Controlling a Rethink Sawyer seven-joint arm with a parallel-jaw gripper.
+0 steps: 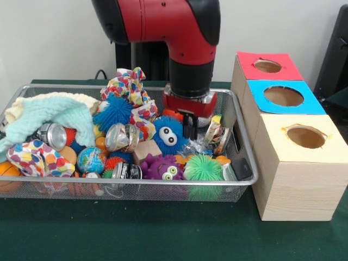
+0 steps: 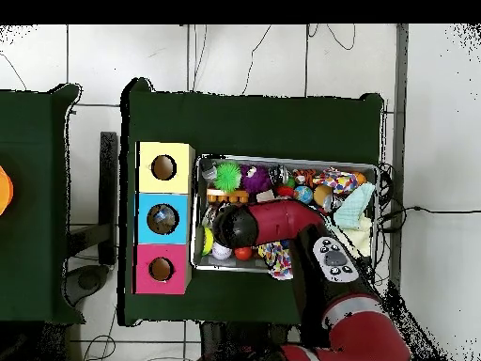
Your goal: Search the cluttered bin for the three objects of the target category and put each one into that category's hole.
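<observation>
My hand (image 1: 190, 126) hangs in the bin (image 1: 241, 142) beside the blue furry toy (image 1: 168, 134), apparently empty and clenched; I'd rise slowly, avoiding the rim.

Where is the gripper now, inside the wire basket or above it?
Inside. The gripper reaches below the basket rim, beside the blue furry toy.
</observation>
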